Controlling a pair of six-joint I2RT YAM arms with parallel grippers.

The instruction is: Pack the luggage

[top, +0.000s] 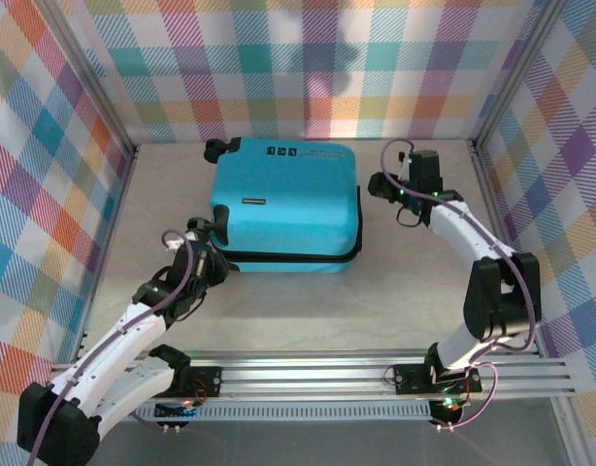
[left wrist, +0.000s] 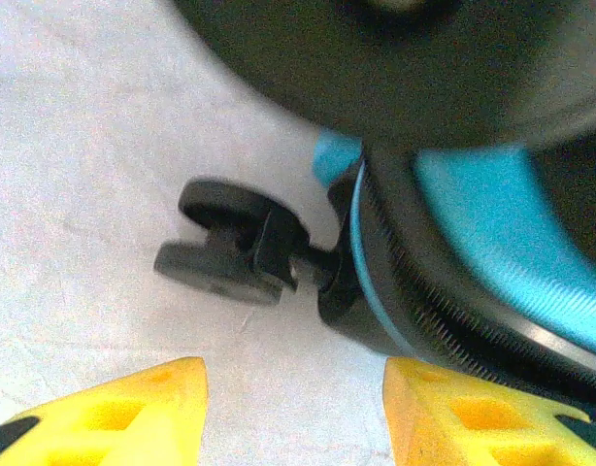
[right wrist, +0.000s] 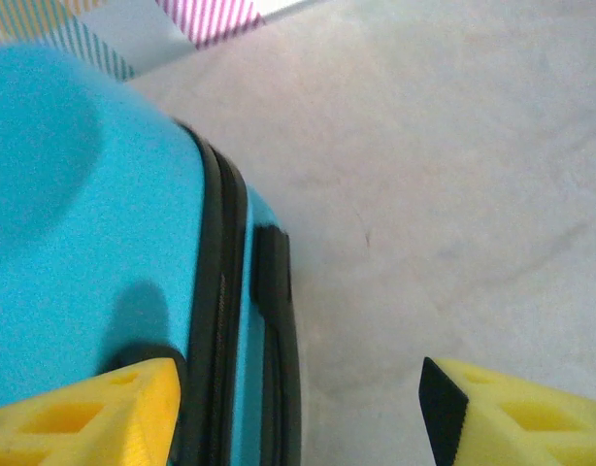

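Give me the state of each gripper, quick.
Left gripper: open, holding nothing; the wheel of the luggage lies just ahead.
Right gripper: open, holding nothing, fingers clear of the luggage, to the right of its zippered edge.

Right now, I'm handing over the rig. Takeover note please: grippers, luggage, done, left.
Where: the luggage, a turquoise suitcase, lies flat mid-table with its shell closed.
Grippers: the left gripper is open and empty, just short of the near-left wheel. The right gripper is open and empty, clear of the luggage, off to the right of its right edge.
Done: the halves are together.
Left: the contents and whether the zip is fully run cannot be told, so check both.
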